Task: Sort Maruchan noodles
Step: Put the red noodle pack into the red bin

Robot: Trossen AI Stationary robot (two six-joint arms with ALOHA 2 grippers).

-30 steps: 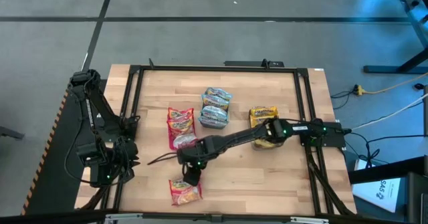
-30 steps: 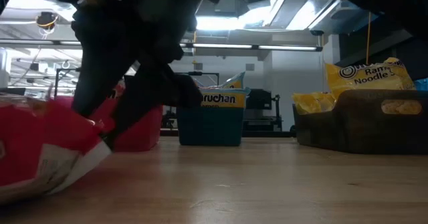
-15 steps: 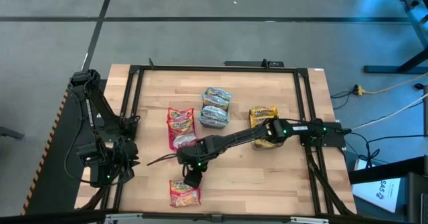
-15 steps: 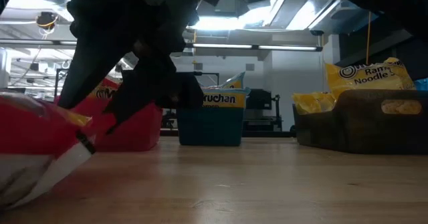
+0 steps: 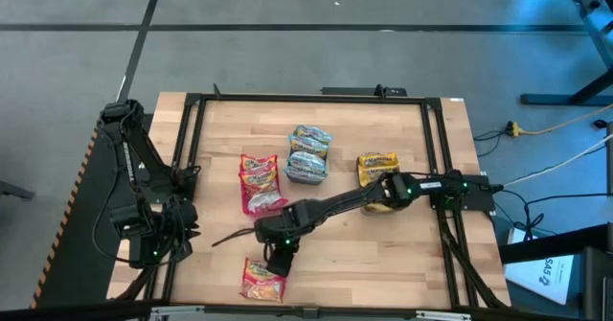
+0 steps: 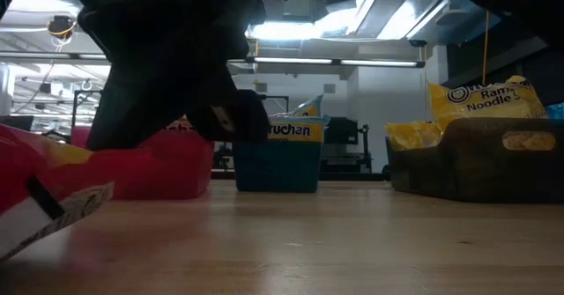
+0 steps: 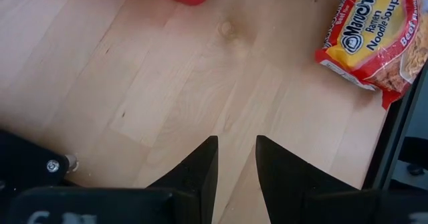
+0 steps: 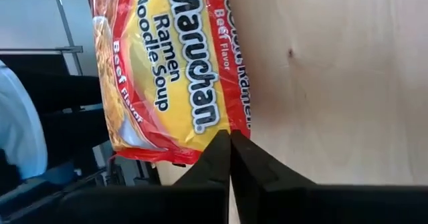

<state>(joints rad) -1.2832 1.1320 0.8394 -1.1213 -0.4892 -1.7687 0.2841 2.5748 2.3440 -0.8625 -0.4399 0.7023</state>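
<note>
Wooden tabletop (image 5: 383, 254) fills the centre of the high view, with red, blue and yellow packets grouped by colour at mid-frame — sorting seems partly done. Reaching to lower centre, the right gripper (image 5: 276, 263) has its fingers closed together above the edge of a red beef packet (image 5: 262, 279) lying just below it. At lower left the left gripper (image 7: 235, 158) waits, fingers narrowly apart — empty.

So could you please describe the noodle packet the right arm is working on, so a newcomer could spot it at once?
Start at the wooden table and go to its near edge, left of centre. There a red beef-flavour Maruchan packet lies alone, with the right claw above its edge. Unlike the other red packets, piled mid-table beside the light-blue ones, it has no neighbour.
</note>
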